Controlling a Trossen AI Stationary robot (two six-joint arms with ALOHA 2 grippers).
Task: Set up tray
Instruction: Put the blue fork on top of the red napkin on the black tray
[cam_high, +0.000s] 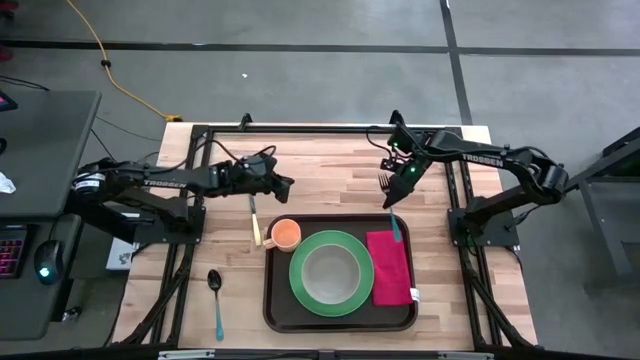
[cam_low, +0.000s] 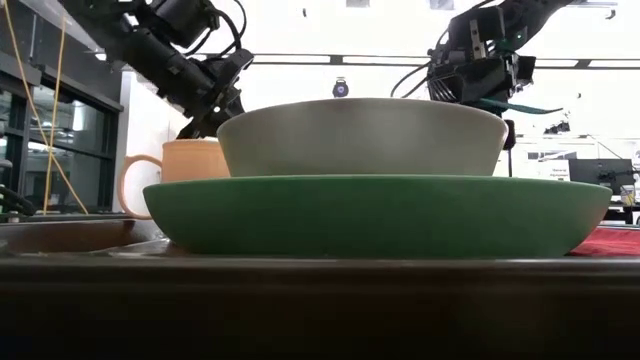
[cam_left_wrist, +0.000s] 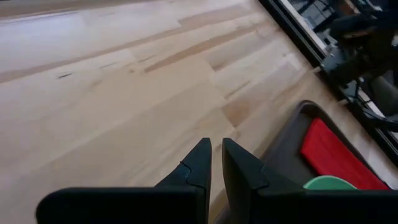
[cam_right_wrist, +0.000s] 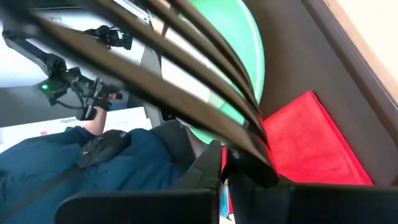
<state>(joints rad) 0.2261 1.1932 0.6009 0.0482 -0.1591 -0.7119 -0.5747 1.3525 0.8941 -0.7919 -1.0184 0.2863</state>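
Tray (cam_high: 275, 300): dark brown, rimmed, lying flat near the front middle of the table (cam_high: 330, 175), between my two arms so either can reach it. On it I count a green plate (cam_high: 300, 287) at centre with a grey bowl (cam_high: 331, 273) nested in it, an orange mug (cam_high: 285, 234) in the far-left corner just beside the plate, and a magenta napkin (cam_high: 388, 268) laid along the right side, touching or nearly touching the plate's edge. The napkin sits where cutlery would go, which I judge explains the next item. Right end effector (cam_high: 391, 199): above the napkin's far end, pressed together on a fork (cam_high: 392, 205) with dark tines and a teal handle that points down toward the napkin; I read this as carrying the fork in for placing. Left end effector (cam_high: 287, 184): hovers over bare table beyond the mug, fingers (cam_left_wrist: 200, 163) nearly together with a thin gap, pinching nothing that I can see; it waits clear of the right arm's work. Off the tray: a knife (cam_high: 255, 222) on the table just left of the mug, and a spoon (cam_high: 215, 292) with a teal handle farther left and nearer the front, well apart from the tray. Both look untouched, so I judge the setting part done.
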